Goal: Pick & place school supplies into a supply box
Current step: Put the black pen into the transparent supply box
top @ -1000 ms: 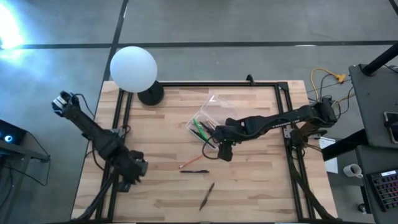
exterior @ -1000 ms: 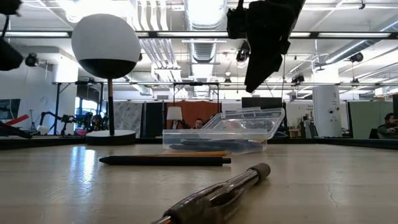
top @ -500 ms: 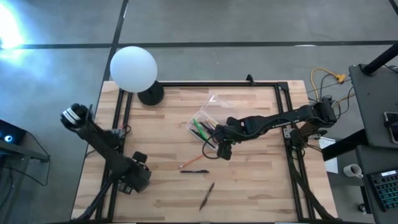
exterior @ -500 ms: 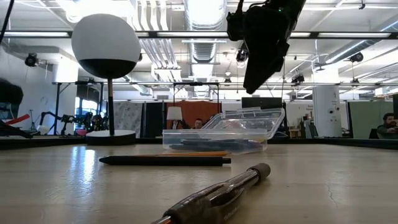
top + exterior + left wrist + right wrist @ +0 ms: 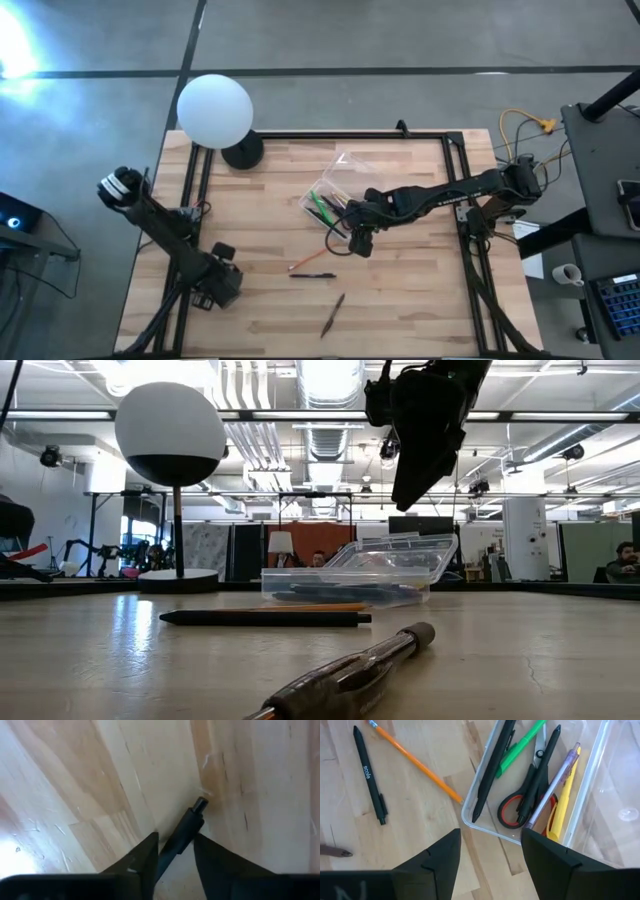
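My right claw (image 5: 362,246) hasn't budged, still open above the supply box (image 5: 335,195); left claw (image 5: 172,851) now closing around a dark pen (image 5: 182,832).

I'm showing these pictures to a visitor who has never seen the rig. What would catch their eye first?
Probably the white round lamp globe at the table's far left corner. Next, the clear supply box mid-table, already holding red-handled scissors and a green pen, with the right gripper hanging open just beside it. An orange pencil, a black pen and a dark pen lie loose on the wood nearer the front edge.
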